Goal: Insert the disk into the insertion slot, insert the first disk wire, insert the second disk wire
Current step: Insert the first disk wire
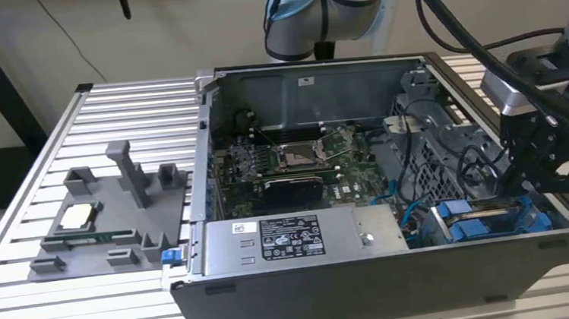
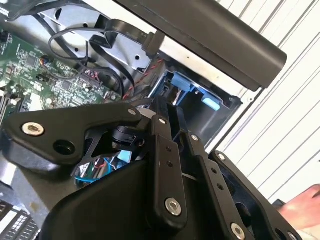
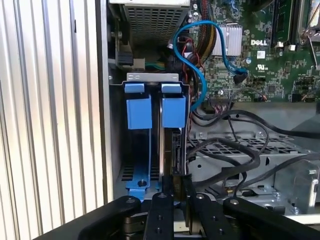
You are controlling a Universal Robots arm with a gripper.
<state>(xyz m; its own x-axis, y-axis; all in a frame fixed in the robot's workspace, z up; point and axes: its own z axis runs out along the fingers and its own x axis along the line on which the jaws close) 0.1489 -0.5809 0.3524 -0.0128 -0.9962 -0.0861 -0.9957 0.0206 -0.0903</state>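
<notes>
Now, hand [image 3: 176, 184] at the disk [image 3: 170, 150].

bright even light glares off the ribbed table [image 1: 108, 112], while the open computer case [image 1: 376, 289] holds soft shadow inside.

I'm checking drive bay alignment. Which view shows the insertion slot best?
The first wrist view: it looks straight along the insertion slot, with both blue tabs clear. The exterior view shows its blue edges obliquely; the second wrist view shows a blue corner.
</notes>
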